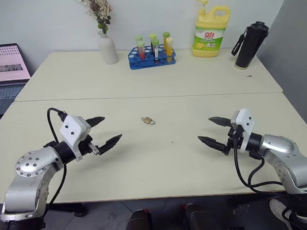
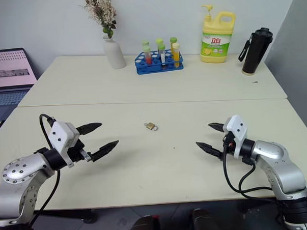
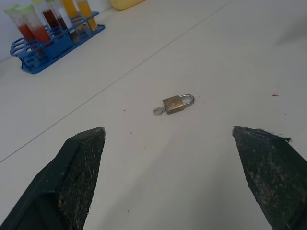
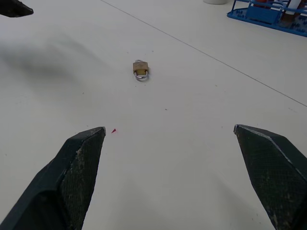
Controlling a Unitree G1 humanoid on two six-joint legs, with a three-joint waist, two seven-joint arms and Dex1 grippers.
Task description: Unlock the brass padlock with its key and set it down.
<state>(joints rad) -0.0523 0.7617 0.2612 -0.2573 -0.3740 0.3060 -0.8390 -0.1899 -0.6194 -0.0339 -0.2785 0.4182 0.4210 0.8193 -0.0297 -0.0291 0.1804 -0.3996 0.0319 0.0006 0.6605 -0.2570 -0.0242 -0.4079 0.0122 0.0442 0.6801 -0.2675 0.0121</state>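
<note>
The brass padlock (image 1: 147, 120) lies flat on the cream table (image 1: 161, 165), in the middle between my two arms. Its silvery shackle looks closed, and a small silvery key (image 3: 158, 111) sticks out of its base. My left gripper (image 1: 112, 128) hovers open to the left of the lock, a short way off, and is empty. On the other side my right gripper (image 1: 204, 129) is also open and empty, pointing toward the lock from farther away. Both wrist views show the padlock (image 4: 140, 69) ahead of the spread fingers, touching neither.
Along the table's far edge stand a white vase (image 1: 108, 47), a blue rack of test tubes (image 1: 152, 58), a yellow detergent bottle (image 1: 210, 31) and a black bottle (image 1: 251, 44). A laptop (image 1: 6, 70) sits off to the left. A seam crosses the tabletop behind the lock.
</note>
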